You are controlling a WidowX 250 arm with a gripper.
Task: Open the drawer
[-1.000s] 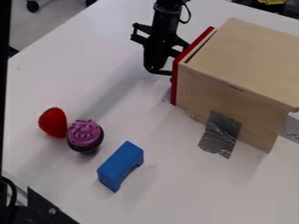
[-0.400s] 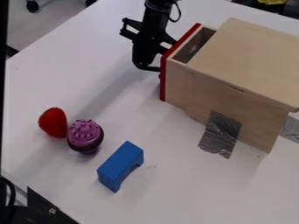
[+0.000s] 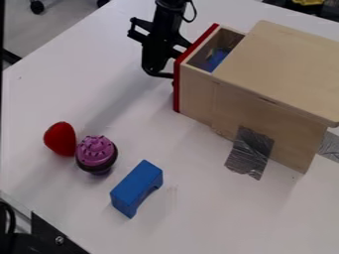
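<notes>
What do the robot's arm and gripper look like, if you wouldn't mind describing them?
The visible part of the arm is black and rather slim, with a thin black cable looping out at its side. The gripper is black too, with angular, bracket-like parts jutting from its dark body and a rounded lower end. I can make out no coloured markings on either.

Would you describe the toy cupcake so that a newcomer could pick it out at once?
Find the wooden box on the white table. Toward the picture's lower left are three small things; the cupcake is the middle one, between the red strawberry and the blue block. Only it has purple frosting over a dark base.
</notes>
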